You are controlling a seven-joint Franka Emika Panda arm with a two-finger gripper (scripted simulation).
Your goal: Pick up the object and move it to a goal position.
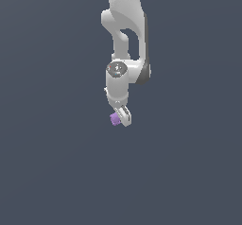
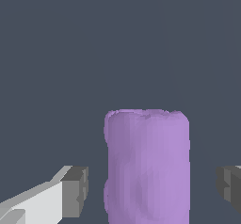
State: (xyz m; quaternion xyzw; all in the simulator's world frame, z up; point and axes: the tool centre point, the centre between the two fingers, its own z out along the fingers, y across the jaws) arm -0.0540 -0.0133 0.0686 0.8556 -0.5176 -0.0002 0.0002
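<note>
The white arm (image 1: 124, 35) is reaching down from the top of the exterior view, wrist bent, gripper (image 1: 120, 116) pointing downward. In the wrist view its two dark-padded fingers (image 2: 75, 191) are standing spread apart, a wide gap showing between them.

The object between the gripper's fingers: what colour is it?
Light purple; the object shows best in the wrist view.

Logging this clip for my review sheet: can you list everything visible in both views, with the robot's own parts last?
Light-purple lumpy chunk: one, light purple, between the gripper's fingers with a gap on each side in the wrist view.
Flat surface: one, plain dark grey-blue, fills the background of both views.
White robot arm: one, white with dark joints, coming down from the top of the exterior view.
Gripper: one, white with dark grey pads, open around the chunk.
</note>
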